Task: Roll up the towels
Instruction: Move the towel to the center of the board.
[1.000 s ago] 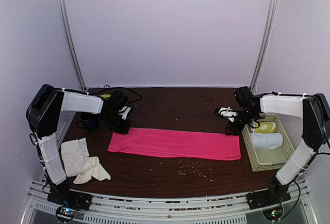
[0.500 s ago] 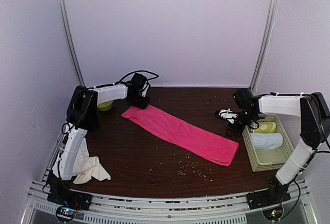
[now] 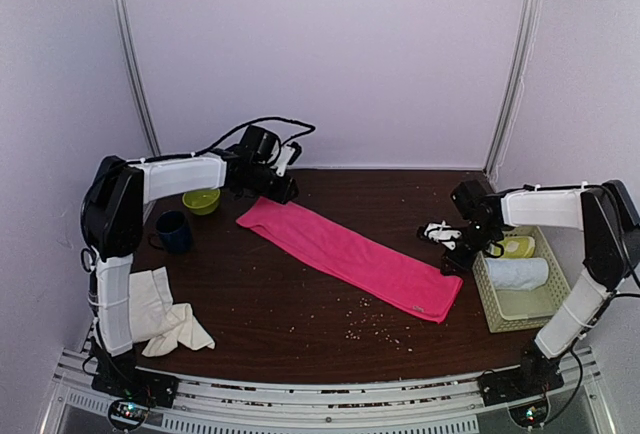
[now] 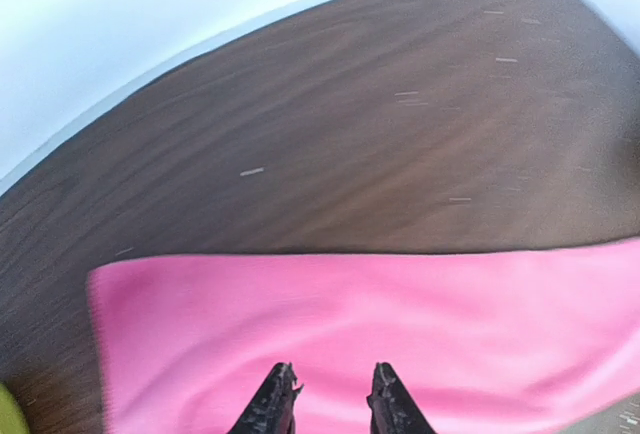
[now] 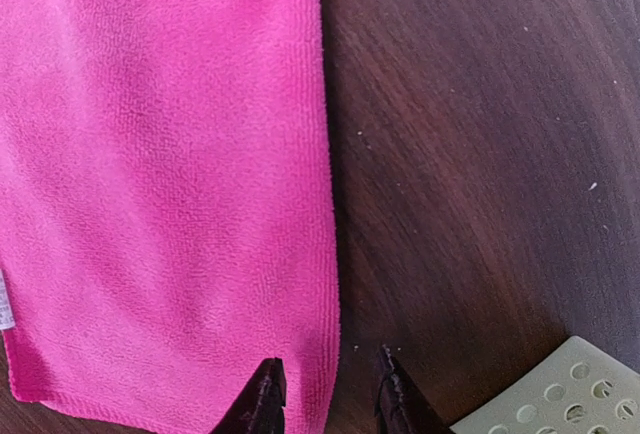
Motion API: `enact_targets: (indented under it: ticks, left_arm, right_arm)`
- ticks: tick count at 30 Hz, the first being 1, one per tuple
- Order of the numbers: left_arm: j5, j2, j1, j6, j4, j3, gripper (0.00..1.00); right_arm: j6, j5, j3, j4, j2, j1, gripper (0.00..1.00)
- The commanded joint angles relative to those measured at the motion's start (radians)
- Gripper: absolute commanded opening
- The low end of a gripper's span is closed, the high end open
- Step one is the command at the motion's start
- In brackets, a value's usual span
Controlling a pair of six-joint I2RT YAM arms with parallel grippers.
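Pink towel (image 3: 350, 259) lies flat on the counter (image 3: 300, 339), a long strip set diagonally from far left to near right, folded lengthwise in layers as far as the overhead view shows, with no turn of a roll started at either end. Left gripper (image 4: 330, 404) hangs over the far-left end of the strip; in its wrist view the two fingertips stand a little apart with pink cloth showing between them, nothing clamped that I can see. That view is motion-blurred, so contact with the cloth is uncertain. Right gripper (image 5: 328, 399) sits at the near-right end, fingertips likewise parted and straddling the towel's long edge, one tip over the cloth and one over bare wood; it holds nothing. Cream towel (image 3: 160, 309) is bunched in a loose heap at the near-left corner, beside the left arm's base, well apart from both grippers and not spread. Basket (image 3: 525, 306) at the right holds a white towel roll (image 3: 517, 272) and a yellow-green towel roll (image 3: 515, 247), so there is room in front of them. Green bowl (image 3: 203, 201) and dark mug (image 3: 172, 231) stand far left; crumbs (image 3: 370, 326) are scattered near the pink strip. Judgement: early stage. The pink towel looks laid out ready but unrolled, and the cream one needs flattening and rolling, so both rolls remain to be made.
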Motion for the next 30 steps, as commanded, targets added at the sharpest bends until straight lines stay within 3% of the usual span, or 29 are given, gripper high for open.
enact_targets:
  ticks: [1, 11, 17, 26, 30]
  left_arm:
    - [0.142, 0.01, -0.082, -0.059, 0.127, -0.107, 0.28]
    - [0.099, 0.101, -0.095, -0.097, 0.163, -0.126, 0.26]
    - [0.123, 0.112, -0.075, -0.038, 0.05, -0.123, 0.25]
    - [0.085, -0.082, -0.072, 0.048, -0.048, -0.331, 0.25]
    - [0.011, -0.22, -0.051, 0.047, -0.052, -0.362, 0.27]
  right_arm:
    - [-0.038, 0.018, -0.024, 0.028, 0.033, 0.013, 0.32]
    - [-0.097, 0.079, -0.077, -0.02, 0.052, 0.035, 0.31]
    - [-0.088, 0.063, -0.149, -0.138, 0.014, 0.202, 0.31]
    - [-0.058, -0.104, -0.085, -0.302, -0.084, 0.54, 0.33]
    - [-0.098, -0.194, 0.009, -0.41, -0.087, 0.563, 0.34]
